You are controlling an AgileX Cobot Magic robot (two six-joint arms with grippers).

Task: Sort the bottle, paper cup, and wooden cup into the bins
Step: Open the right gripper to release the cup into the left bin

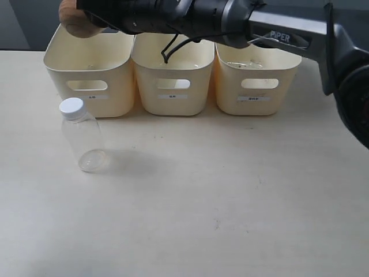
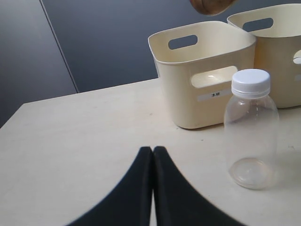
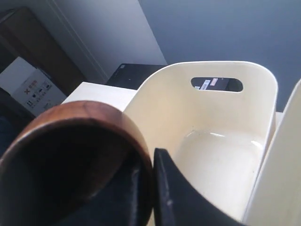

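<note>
The brown wooden cup [image 1: 76, 21] hangs above the back left corner of the left bin [image 1: 87, 101]. My right gripper [image 1: 99, 22] has reached across from the right and is shut on the cup's rim [image 3: 80, 113], one finger inside the dark interior and one outside [image 3: 148, 162]. Below it the left bin [image 3: 207, 155] shows a bare floor. The clear bottle [image 1: 82, 137] with a white cap stands upright on the table in front of that bin. My left gripper [image 2: 153, 150] is shut and holds nothing, low over the table short of the bottle [image 2: 249, 134]. The paper cup is out of view.
Three cream bins stand in a row at the back: the left one, the middle bin [image 1: 173, 103] and the right bin [image 1: 258, 104]. The right arm's black links [image 1: 230, 23] span above all three. A dark wall stands behind the table.
</note>
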